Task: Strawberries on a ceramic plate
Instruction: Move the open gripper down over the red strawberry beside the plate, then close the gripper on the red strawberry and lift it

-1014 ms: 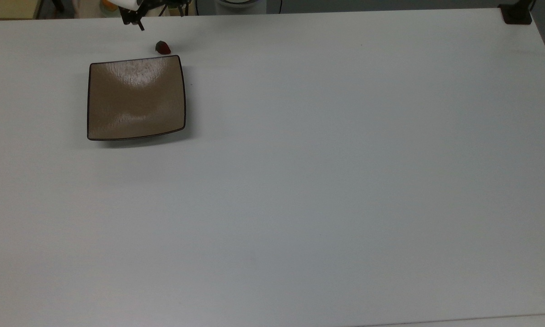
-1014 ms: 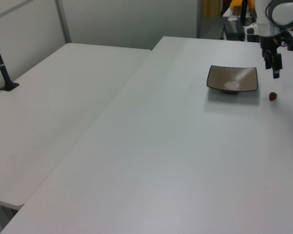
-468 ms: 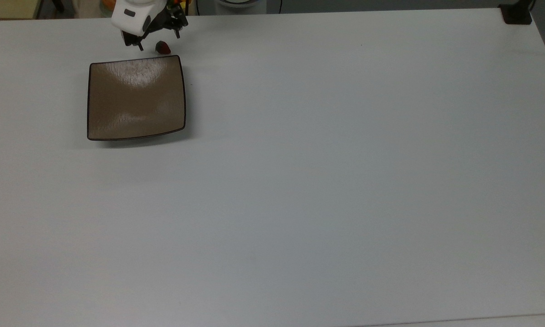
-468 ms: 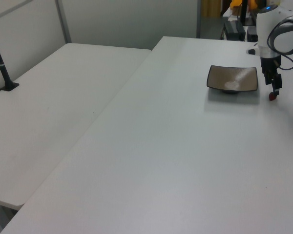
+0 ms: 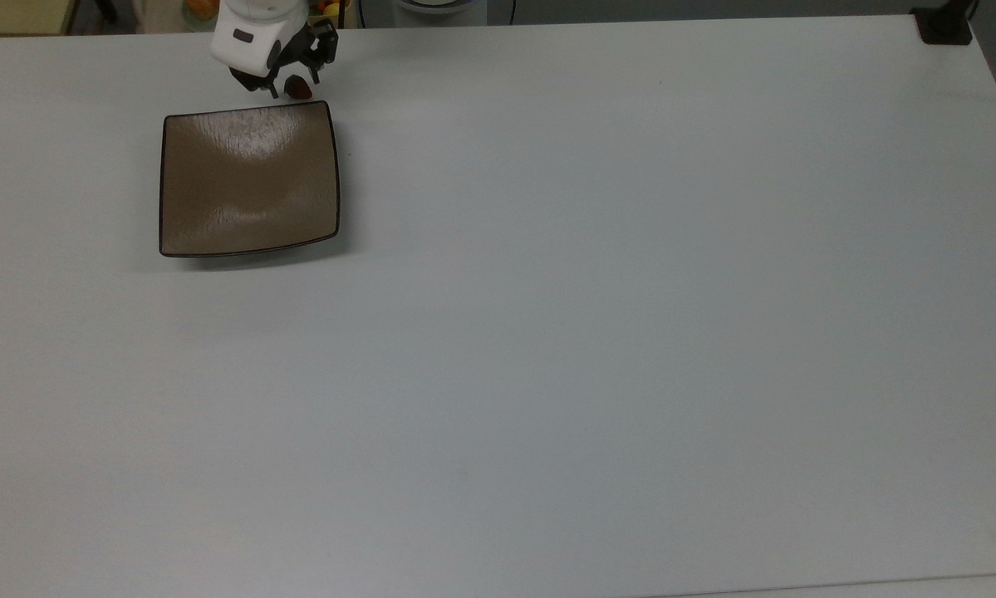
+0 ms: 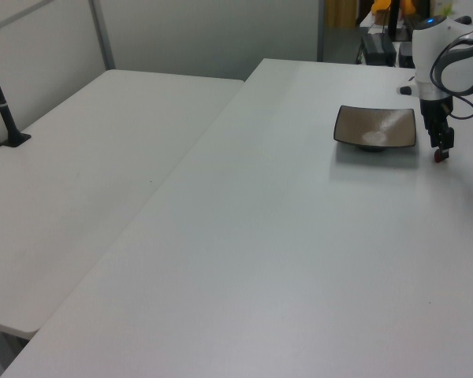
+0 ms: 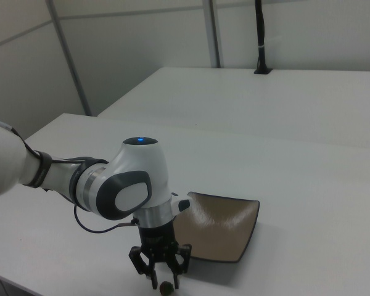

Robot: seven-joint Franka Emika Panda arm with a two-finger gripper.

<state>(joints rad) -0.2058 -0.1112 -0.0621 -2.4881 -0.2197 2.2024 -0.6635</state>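
The small red strawberry point(image 5: 299, 86) lies on the white table just beyond the far right corner of the square tan-brown ceramic plate point(image 5: 248, 178), as the top view shows it. My gripper point(image 5: 293, 84) has come down over it, open, with one finger on each side of the berry. In the right view the gripper point(image 7: 165, 283) hangs just above the strawberry point(image 7: 167, 288), beside the plate point(image 7: 219, 234). The left view puts the strawberry point(image 6: 440, 157) under the gripper point(image 6: 441, 147), to the right of the plate point(image 6: 376, 127), which holds nothing.
The table's far edge runs close behind the strawberry in the top view. A black mount point(image 5: 944, 25) sits at the table's top right corner. In the left view a second white table point(image 6: 87, 150) adjoins, with a black post point(image 6: 4, 106).
The gripper has dropped from above the table's back edge and shifted toward the strawberry, now straddling it. Strawberry and plate have not moved.
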